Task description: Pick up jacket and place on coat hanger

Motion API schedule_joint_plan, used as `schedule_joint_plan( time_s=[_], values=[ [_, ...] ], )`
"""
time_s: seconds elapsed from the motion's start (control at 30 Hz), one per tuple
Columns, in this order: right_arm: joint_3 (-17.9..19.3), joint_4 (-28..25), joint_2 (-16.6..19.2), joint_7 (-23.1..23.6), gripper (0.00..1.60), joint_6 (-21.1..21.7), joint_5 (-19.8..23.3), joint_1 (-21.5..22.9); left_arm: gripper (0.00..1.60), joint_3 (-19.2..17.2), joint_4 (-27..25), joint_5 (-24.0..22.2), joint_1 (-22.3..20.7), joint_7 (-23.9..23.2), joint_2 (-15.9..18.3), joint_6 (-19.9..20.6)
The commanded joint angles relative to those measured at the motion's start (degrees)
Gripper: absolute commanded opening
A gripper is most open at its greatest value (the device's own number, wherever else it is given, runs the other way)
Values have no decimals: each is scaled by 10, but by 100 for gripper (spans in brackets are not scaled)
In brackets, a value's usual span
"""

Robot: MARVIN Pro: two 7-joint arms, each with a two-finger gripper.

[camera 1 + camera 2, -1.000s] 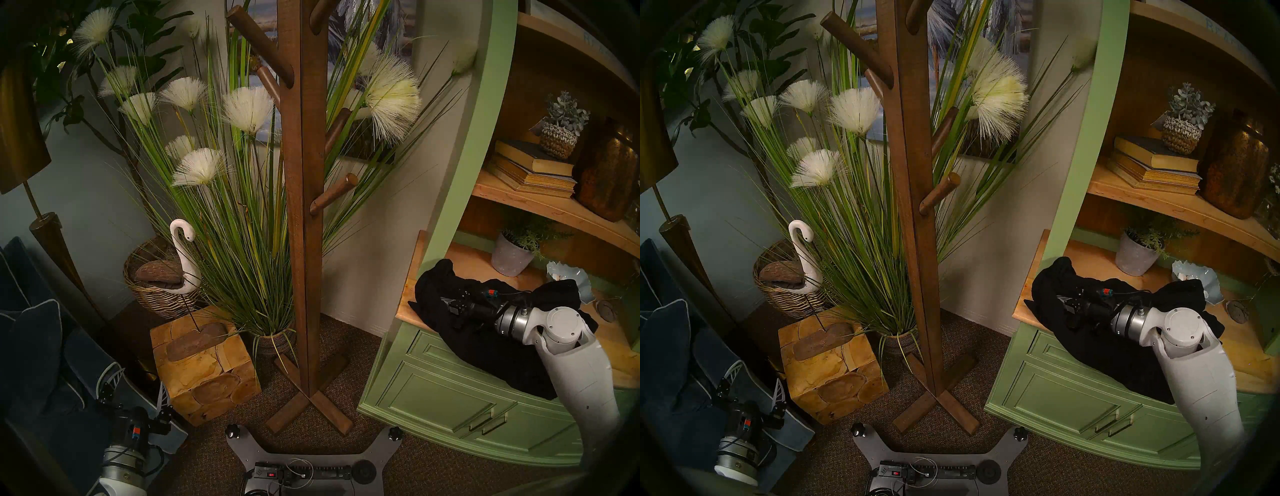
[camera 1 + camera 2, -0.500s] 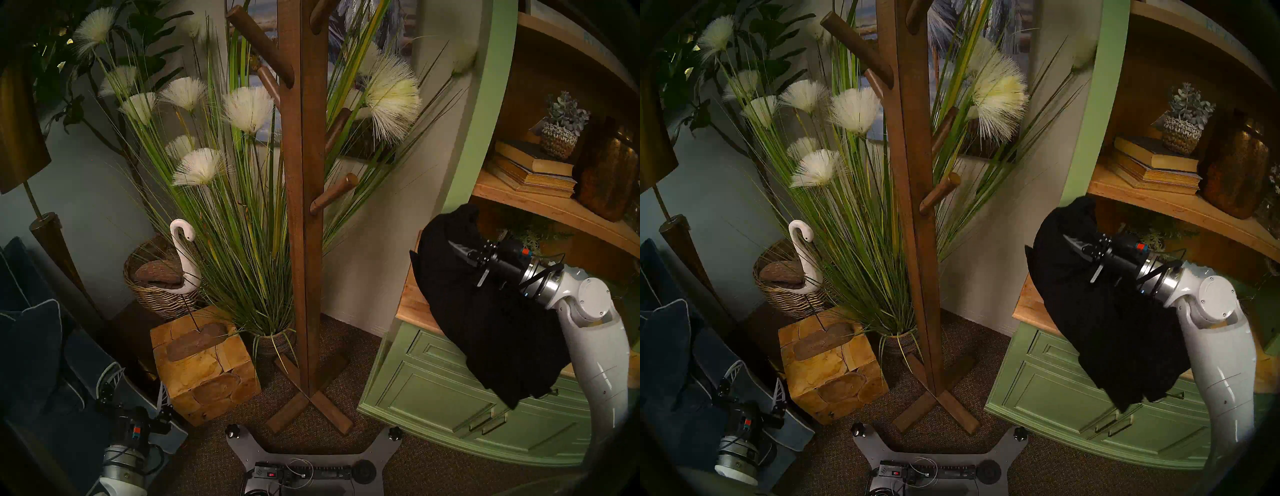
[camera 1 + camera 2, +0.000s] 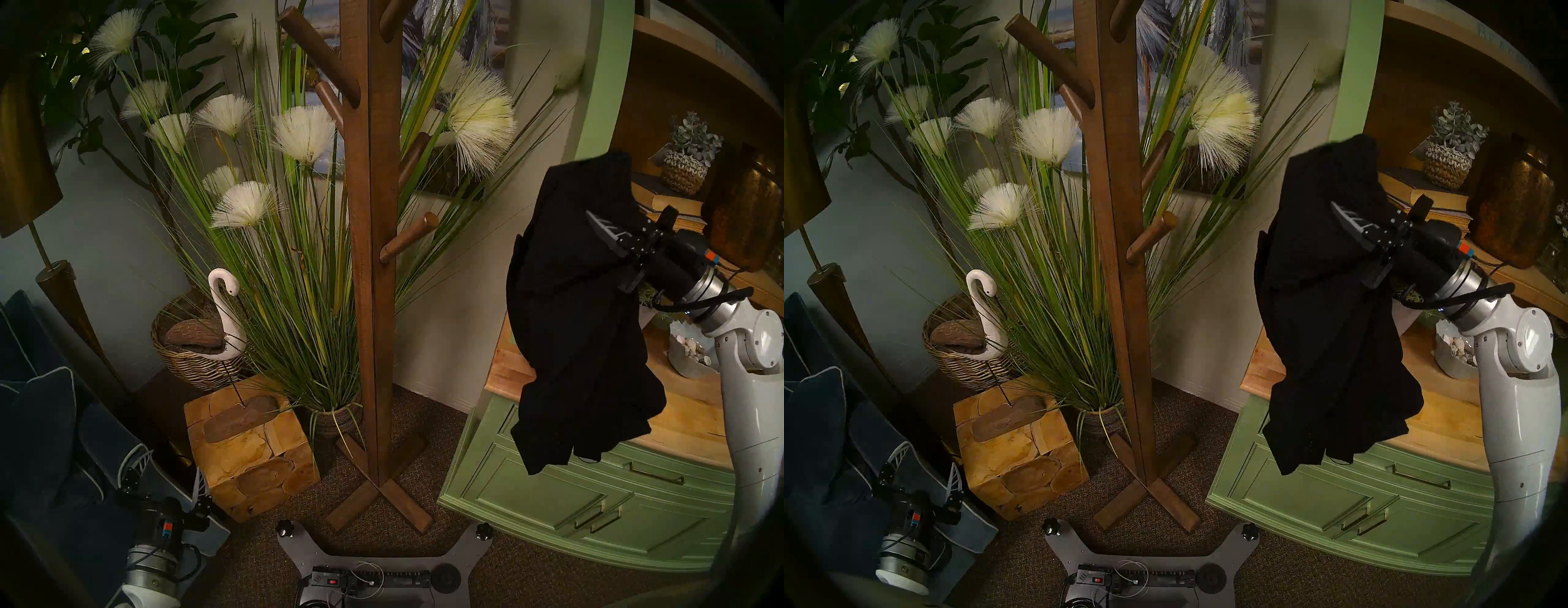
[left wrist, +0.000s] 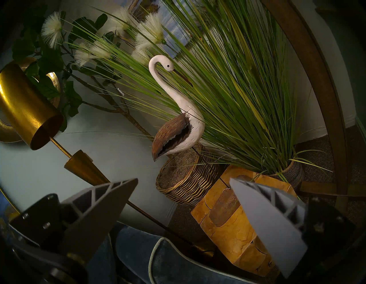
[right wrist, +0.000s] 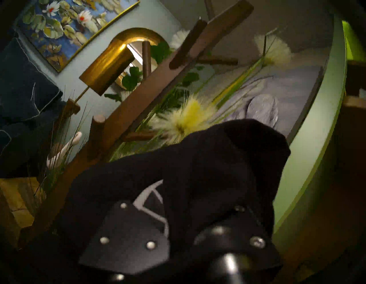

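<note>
Nearest the robot's base, the left gripper (image 3: 163, 475) sits low at the left, its arm tucked down and its wrist pointing up and away over the dark blue cushion with pale piping (image 3: 40, 429); its two pale ribbed fingers (image 4: 103, 200) stand wide apart with nothing between them, framing the blocky golden wooden stool (image 4: 235, 222) and the white carved swan figure with a brown wing (image 4: 178, 111) in the left wrist view. On the right, the white right arm (image 3: 746, 416) rises steeply from the lower edge, bends at a round elbow joint and reaches up and leftward with the wrist roughly level, so that the right gripper (image 3: 602, 227) is raised in front of the green cabinet with wooden shelves (image 3: 564, 484). This gripper is clamped on the plain black soft-fabric jacket (image 3: 581, 314): one grey ribbed finger lies on the outside of the cloth while the other is buried in it, and the right wrist view shows black fabric bunched over the finger mounts. The jacket hangs free in a crumpled bundle below and beside the gripper, its lower hem dangling clear of the cabinet's wooden counter. Farther back and to the left, well apart from the jacket, stands the tall brown wooden coat stand (image 3: 373, 271) with its square post, angled round pegs and X-shaped foot, all pegs bare, with the tall green grass plant with white tufts (image 3: 271, 237) behind it.
</note>
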Motion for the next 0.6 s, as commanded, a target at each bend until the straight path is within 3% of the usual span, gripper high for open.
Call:
schedule_joint_plan(
  time_s=[0.0, 0.17, 0.27, 0.4, 0.47, 0.57],
  values=[
    [40, -68, 4, 10, 0, 27, 64, 6, 160, -3, -20, 1, 6, 3, 0, -5],
    [39, -94, -1, 22, 0, 64, 79, -26, 160, -4, -25, 1, 11, 3, 0, -5],
    [54, -128, -9, 24, 0, 114, 96, -53, 160, -4, -28, 1, 15, 3, 0, -5],
    [69, -154, -11, 16, 0, 151, 100, -70, 160, -5, -31, 1, 17, 2, 0, -4],
    [77, -183, -22, -4, 0, 193, 95, -89, 160, -5, -33, 0, 19, 2, 0, -4],
    [72, -195, -26, -22, 0, 211, 91, -83, 160, -6, -34, 0, 20, 2, 0, -3]
  ],
)
